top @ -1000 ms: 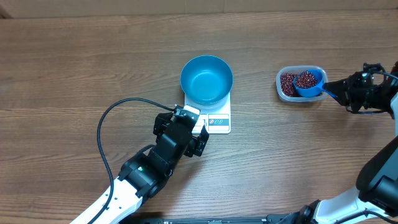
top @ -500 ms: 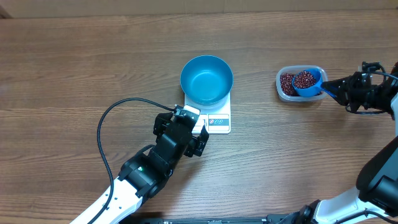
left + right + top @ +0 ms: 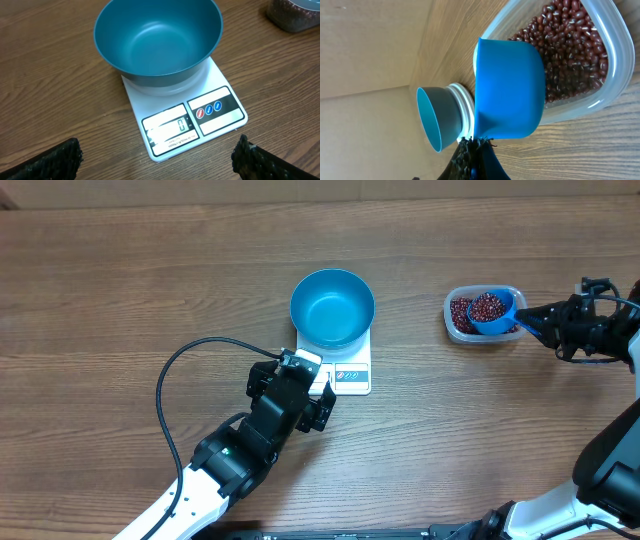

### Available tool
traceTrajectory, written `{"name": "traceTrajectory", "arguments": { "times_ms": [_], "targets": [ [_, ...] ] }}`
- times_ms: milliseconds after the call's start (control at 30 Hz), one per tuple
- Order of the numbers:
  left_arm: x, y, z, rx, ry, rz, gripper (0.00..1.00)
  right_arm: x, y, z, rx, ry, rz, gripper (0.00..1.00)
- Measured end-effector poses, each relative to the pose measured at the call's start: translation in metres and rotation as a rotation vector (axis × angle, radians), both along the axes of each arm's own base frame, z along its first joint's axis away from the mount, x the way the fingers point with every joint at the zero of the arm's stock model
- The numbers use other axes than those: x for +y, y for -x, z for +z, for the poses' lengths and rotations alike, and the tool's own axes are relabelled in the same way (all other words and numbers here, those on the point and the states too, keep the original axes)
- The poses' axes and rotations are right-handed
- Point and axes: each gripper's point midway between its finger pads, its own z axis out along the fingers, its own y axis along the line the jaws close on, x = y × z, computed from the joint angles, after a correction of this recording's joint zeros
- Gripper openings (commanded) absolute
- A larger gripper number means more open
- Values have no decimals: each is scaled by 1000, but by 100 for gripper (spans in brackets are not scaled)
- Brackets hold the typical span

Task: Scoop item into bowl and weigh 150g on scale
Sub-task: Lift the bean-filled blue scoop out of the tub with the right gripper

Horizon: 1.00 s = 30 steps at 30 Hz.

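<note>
Your right jaws are clenched on the handle of the blue scoop (image 3: 494, 314), and the scoop sits heaped with beans (image 3: 490, 306) directly in front of them, over the clear tub (image 3: 449, 330). The blue bowl (image 3: 332, 308) stands empty on the white scale (image 3: 352, 377), well ahead of the right jaws, past the scoop's tip and the tub's far wall.

To do this carry well, raise the scoop straight up until its underside clears the tub rim, hold it level – the heap looks high enough that any tilt will likely shed beans onto the surface – and travel forward without jerks. Stop with the scoop's lip over the bowl's middle, not its edge, then roll the wrist slowly so the beans slide rather than bounce out.

Your left jaws are spread wide and hold nothing. The scale's display edge lies just ahead of them and between their tips, close but apart. Leave them off the scale, since a touch would probably upset the reading. The digits on the display are too faint to read here. A black cable (image 3: 168, 385) loops through the air from the left wrist back to its arm, away from the carry path. Nothing stands between tub and bowl.
</note>
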Motion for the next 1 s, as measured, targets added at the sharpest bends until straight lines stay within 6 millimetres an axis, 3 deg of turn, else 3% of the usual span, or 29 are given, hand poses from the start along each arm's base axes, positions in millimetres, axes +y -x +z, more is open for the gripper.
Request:
{"name": "traceTrajectory", "arguments": {
  "times_ms": [600,1000],
  "targets": [
    [0,0,0,0,0,0,100,5,-5,11,-58,-48,15,4],
    [0,0,0,0,0,0,100,16,-15,42,-218,-173,63,4]
  ]
}}
